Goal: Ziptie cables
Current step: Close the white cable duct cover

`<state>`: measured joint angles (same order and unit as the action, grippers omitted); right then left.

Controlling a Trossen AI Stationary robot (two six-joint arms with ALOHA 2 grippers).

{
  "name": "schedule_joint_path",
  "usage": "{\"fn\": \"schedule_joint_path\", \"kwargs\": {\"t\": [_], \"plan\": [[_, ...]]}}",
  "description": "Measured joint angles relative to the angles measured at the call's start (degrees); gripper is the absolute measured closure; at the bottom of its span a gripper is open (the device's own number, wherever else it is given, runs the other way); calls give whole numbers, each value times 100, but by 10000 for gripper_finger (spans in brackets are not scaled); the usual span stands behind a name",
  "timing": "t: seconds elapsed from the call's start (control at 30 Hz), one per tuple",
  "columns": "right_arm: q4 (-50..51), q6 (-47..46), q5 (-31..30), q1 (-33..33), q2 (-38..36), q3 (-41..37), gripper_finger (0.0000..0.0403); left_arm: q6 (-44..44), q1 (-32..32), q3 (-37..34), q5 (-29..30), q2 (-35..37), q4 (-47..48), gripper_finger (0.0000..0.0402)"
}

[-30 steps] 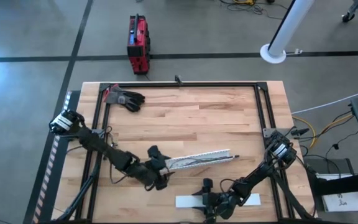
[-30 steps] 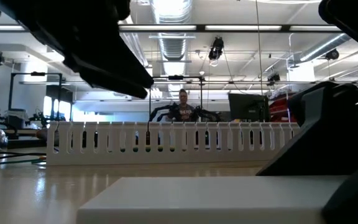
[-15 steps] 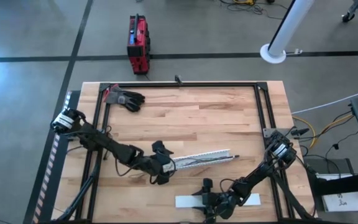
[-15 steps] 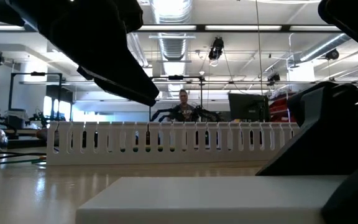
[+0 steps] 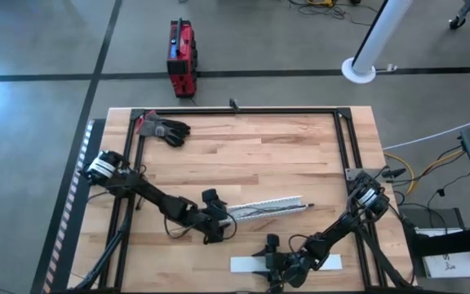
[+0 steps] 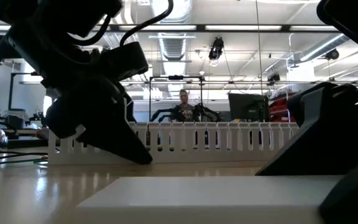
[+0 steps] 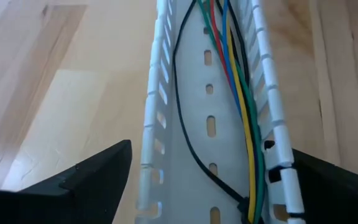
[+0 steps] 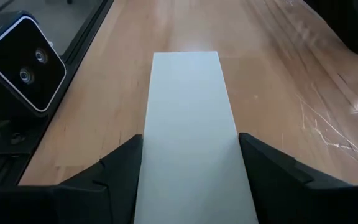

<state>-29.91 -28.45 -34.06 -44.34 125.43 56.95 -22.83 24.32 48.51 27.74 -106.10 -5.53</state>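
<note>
While the right gripper (image 8: 188, 180) straddles the flat white cover (image 8: 188, 124), fingers apart, the left gripper (image 7: 210, 177) is spread around the slotted duct (image 7: 210, 124) to grip it.

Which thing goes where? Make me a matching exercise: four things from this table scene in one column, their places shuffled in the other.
Things:
1. cables
2. black glove
3. red case
4. flat white strip

Places:
A. on the floor beyond the table
B. inside the slotted white channel
C. at the table's near edge, by the right gripper
D. at the table's far left corner

Pairs: 1-B, 2-D, 3-A, 4-C
</note>
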Motion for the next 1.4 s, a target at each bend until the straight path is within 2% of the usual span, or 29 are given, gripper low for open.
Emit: {"fn": "schedule_joint_path", "kwargs": {"t": [0.13, 0.2, 0.33, 0.47, 0.57, 0.67, 0.87, 1.1, 1.4], "plan": [[-22, -5, 2, 2, 0, 0, 183, -99, -11, 15, -255, -177, 328, 58], [-14, 32, 7, 2, -20, 0, 183, -159, -11, 22, -407, -182, 592, 74], [45, 355, 114, 33, -236, -8, 183, -243, -2, 28, -649, -158, 960, 138], [480, 1069, 200, 134, -669, -39, 183, -131, 40, 30, -662, -144, 1149, 200], [1146, 1304, 63, 259, -1192, -28, 183, -1, 119, 30, -729, -127, 1221, 200], [1989, 1334, -323, 358, -1706, -24, 183, -20, 267, 30, -711, -117, 1332, 195], [2894, 1748, -925, 385, -2595, -21, 183, -419, 581, 37, -546, -73, 1723, 109], [2981, 1934, -1081, 375, -3051, -25, 183, -1156, 928, 31, -513, 160, 2306, 96], [2991, 1970, -1043, 367, -3024, -30, 183, -1895, 1135, -98, -1416, 1401, 2971, 93]]}}
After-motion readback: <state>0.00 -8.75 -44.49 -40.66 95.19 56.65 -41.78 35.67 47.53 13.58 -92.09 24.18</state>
